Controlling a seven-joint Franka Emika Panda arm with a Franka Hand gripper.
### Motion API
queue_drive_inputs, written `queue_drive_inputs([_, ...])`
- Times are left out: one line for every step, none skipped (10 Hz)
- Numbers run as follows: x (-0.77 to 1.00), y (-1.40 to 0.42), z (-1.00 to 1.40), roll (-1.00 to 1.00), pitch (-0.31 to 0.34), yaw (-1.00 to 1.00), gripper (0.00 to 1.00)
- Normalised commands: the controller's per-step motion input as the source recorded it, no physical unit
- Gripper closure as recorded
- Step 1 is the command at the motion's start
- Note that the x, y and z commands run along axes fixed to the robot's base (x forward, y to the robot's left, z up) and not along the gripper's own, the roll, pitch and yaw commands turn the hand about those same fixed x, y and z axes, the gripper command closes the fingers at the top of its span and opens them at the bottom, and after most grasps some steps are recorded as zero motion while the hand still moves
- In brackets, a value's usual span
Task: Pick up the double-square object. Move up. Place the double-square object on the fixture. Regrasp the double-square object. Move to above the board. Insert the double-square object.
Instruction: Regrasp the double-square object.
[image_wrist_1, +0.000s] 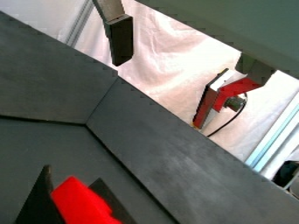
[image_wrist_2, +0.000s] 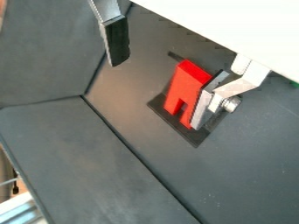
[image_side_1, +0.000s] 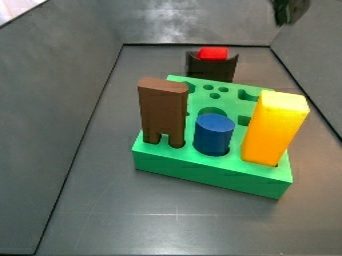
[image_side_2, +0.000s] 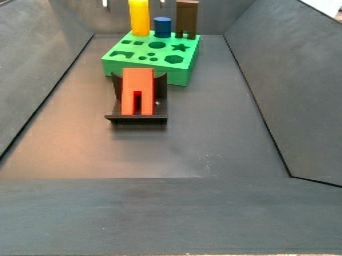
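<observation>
The bright red double-square object (image_side_2: 136, 90) rests on the dark fixture (image_side_2: 136, 117), in front of the green board (image_side_2: 154, 55). It shows in both side views, also as the red block (image_side_1: 211, 54) on the fixture (image_side_1: 210, 68) behind the board (image_side_1: 214, 165). My gripper (image_wrist_2: 163, 83) hangs open above the floor. Nothing sits between its fingers. In a wrist view the red object (image_wrist_2: 181, 87) stands on the fixture (image_wrist_2: 176, 115), just beyond one silver finger (image_wrist_2: 222, 92). The gripper (image_wrist_1: 177, 74) is apart from the red object (image_wrist_1: 82, 201).
A yellow block (image_side_1: 274, 125), a blue cylinder (image_side_1: 214, 132) and a brown forked block (image_side_1: 163, 110) stand in the board. Dark sloping walls enclose the floor on all sides. White cloth shows beyond the wall.
</observation>
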Motion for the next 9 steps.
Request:
queue_drive_inputs([0.05, 0.07, -1.0, 0.14, 0.027, 0.16, 0.0])
queue_drive_inputs([0.06, 0.06, -1.0, 0.12, 0.01, 0.16, 0.0])
queue_drive_inputs([0.07, 0.06, -1.0, 0.1, -0.023, 0.14, 0.0])
queue_drive_inputs([0.08, 0.05, -1.0, 0.08, -0.058, 0.12, 0.0])
queue_drive_inputs([0.09, 0.04, -1.0, 0.08, -0.079, 0.09, 0.0])
queue_drive_inputs([0.09, 0.04, -1.0, 0.07, -0.088, 0.08, 0.0])
queue_drive_inputs([0.1, 0.04, -1.0, 0.06, -0.098, 0.05, 0.0])
queue_drive_inputs([0.11, 0.04, -1.0, 0.06, -0.098, 0.03, 0.0])
queue_drive_inputs([0.11, 0.02, -0.94, 0.06, -0.088, 0.0, 0.0])
